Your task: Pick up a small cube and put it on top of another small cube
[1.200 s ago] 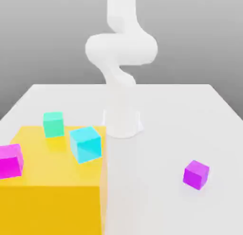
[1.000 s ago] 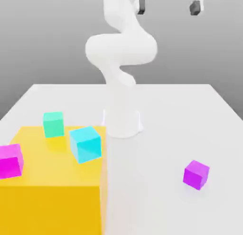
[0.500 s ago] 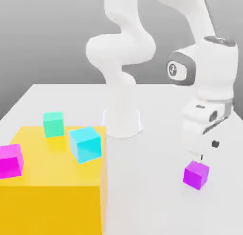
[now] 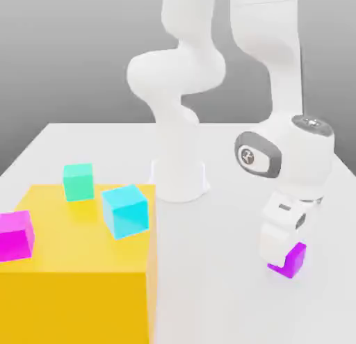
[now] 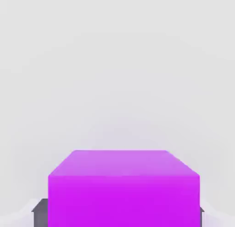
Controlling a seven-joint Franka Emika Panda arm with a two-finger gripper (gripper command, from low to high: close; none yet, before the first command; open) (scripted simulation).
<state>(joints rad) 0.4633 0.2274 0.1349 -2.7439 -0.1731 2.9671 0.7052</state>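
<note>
Violet-purple cube (image 4: 293, 261) located between the jaws, on the white surface (image 4: 215, 287), well apart from the yellow block (image 4: 76, 231). Jaws still open on two opposite sides of the cube.

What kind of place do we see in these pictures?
Probably a simulated robot test scene, not a real room: a white robot arm stands on a plain pale floor or tabletop, behind it is only grey shading, and flat-coloured cubes sit on a plain yellow block.

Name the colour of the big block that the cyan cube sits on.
The big block is yellow-orange, seen best in the exterior view.
</note>
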